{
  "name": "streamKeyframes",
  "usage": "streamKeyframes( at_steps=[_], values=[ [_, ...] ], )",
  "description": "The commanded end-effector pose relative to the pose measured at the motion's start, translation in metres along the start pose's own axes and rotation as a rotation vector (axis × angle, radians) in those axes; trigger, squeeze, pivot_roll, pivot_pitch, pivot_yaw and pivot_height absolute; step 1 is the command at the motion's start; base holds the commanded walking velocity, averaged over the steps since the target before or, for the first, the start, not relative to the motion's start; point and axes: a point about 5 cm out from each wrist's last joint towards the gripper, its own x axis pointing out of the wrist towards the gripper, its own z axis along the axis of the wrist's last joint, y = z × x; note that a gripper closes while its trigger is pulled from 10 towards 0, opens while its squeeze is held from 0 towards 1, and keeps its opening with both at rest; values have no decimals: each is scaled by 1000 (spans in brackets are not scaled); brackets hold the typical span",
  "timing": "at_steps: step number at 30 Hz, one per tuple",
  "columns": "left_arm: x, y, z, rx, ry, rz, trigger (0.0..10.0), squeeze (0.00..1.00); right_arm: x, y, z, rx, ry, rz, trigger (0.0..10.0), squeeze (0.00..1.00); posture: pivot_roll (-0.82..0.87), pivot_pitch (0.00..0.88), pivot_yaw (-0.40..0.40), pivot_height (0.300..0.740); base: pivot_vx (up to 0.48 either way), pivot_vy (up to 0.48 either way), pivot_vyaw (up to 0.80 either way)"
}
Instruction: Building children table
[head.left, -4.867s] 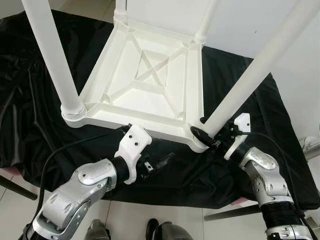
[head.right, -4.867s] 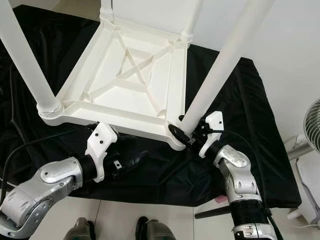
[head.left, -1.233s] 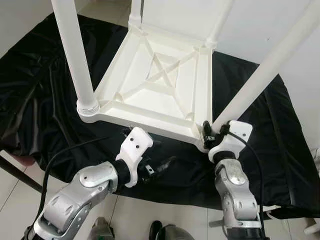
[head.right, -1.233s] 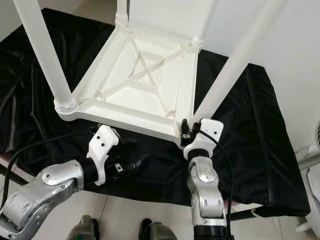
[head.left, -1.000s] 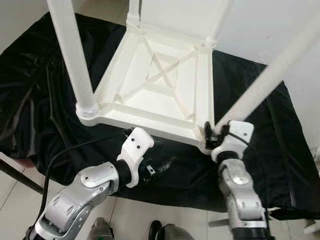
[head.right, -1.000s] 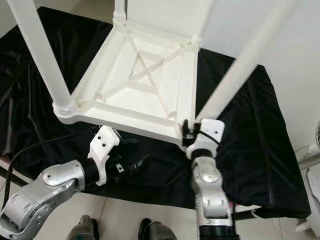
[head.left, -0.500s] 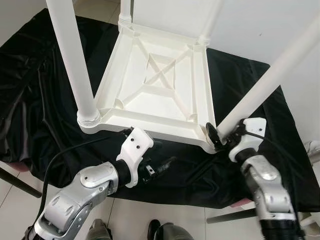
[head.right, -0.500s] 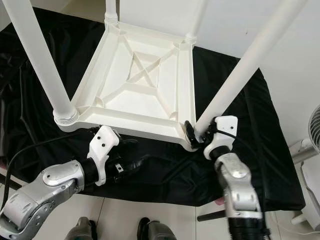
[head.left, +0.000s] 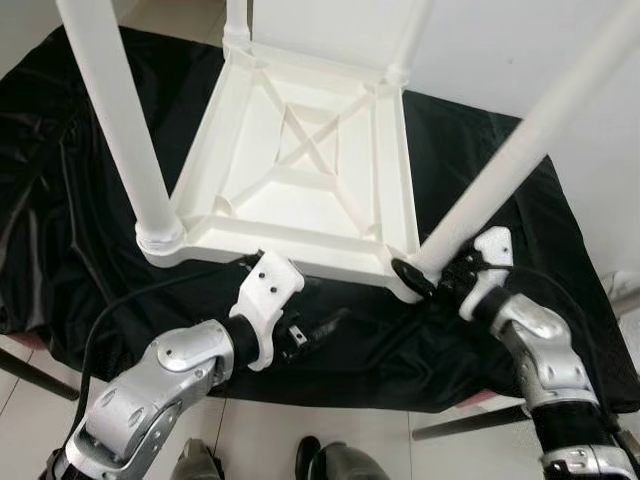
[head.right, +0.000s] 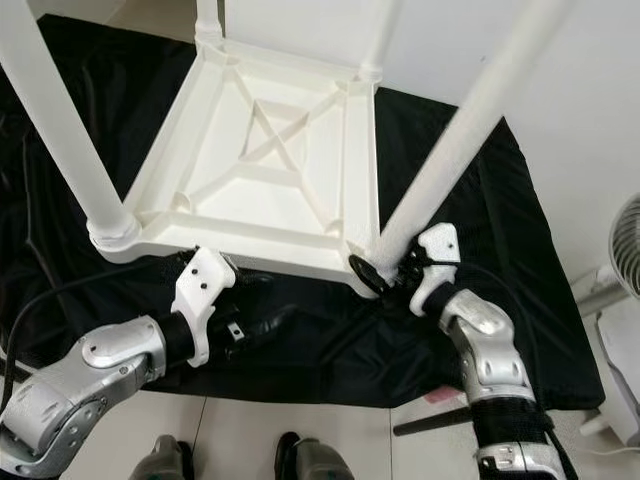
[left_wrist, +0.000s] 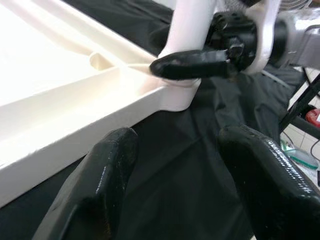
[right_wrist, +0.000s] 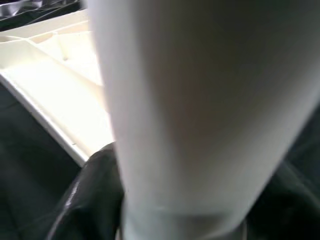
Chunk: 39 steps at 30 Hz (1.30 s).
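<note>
- Black cloth (head.left: 80, 230) carries the upturned white table (head.left: 300, 190), legs up.
- Right gripper (head.left: 425, 275), forearm angled in, clamps the near-right leg (head.left: 500, 175) at its base.
- Left gripper (left_wrist: 175, 185) hovers beside the near edge, fingers (left_wrist: 100, 185) spread apart.

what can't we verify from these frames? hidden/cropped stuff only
- Leg tops: all four cut off by the eye views' upper edge.
- Near-right leg socket: thread seating hidden by the right hand.
- Right wrist view: the leg, blurred, blocks the joint.
- Tabletop face: lies down on the black cloth.
</note>
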Motion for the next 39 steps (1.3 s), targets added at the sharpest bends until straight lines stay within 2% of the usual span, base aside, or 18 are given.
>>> streamKeyframes(
  at_steps=[1,7,13,14,18,20,21,23,24,25,27,28,32,34,37,38,39],
  values=[
    [0,-5,-2,-11,6,-37,10000,0,0,-10,-2,2,15,-51,0,0,130,189,-123,740,0,0,0],
    [1,-4,-1,-9,5,-33,10000,0,0,-13,-4,-6,0,-51,0,0,130,189,-123,740,0,0,0],
    [1,-6,-2,-16,4,-36,10000,0,-5,-10,-10,12,1,-145,0,0,127,193,-126,740,0,0,0],
    [1,-7,-2,-21,3,-39,10000,0,-3,-1,-12,18,-4,-186,0,0,122,199,-126,740,0,0,0],
    [2,-8,-2,-24,2,-43,10000,0,0,11,-12,51,-14,-248,0,0,120,201,-128,740,0,0,0],
    [2,-8,-2,-24,2,-43,10000,0,0,11,-12,51,-14,-248,0,0,120,201,-128,740,0,0,0],
    [3,-8,-2,-25,2,-46,10000,0,1,15,-13,78,-15,-286,0,0,120,201,-128,740,0,0,0],
    [3,-11,-3,-29,2,-53,10000,0,5,28,-15,113,-11,-441,0,0,118,200,-136,740,0,0,0],
    [3,-11,-3,-29,2,-53,10000,0,5,28,-15,113,-11,-441,0,0,118,200,-136,740,0,0,0],
    [4,-11,-3,-30,1,-57,10000,0,7,38,-16,132,-4,-537,0,0,118,200,-136,740,0,0,0],
    [4,-11,-3,-31,0,-58,10000,0,8,41,-16,141,0,-567,0,0,118,200,-136,740,0,0,0],
    [4,-12,-3,-29,2,-62,10000,0,8,50,-18,136,40,-653,0,0,115,198,-142,740,0,0,0],
    [4,-13,-4,-28,3,-64,10000,0,10,55,-19,155,42,-668,0,0,115,193,-148,740,0,0,0],
    [5,-13,-4,-27,1,-67,10000,0,17,68,-19,172,55,-693,0,0,114,187,-153,740,0,0,0],
    [6,-13,-4,-26,0,-65,10000,0,24,78,-16,200,51,-663,0,0,114,187,-153,740,0,0,0],
    [6,-13,-4,-26,-1,-65,10000,0,24,77,-16,202,55,-653,7294,0,114,183,-156,740,0,0,0],
    [6,-13,-4,-26,-1,-65,10000,0,24,77,-16,202,55,-653,7294,0,114,183,-156,740,0,0,0]
  ],
)
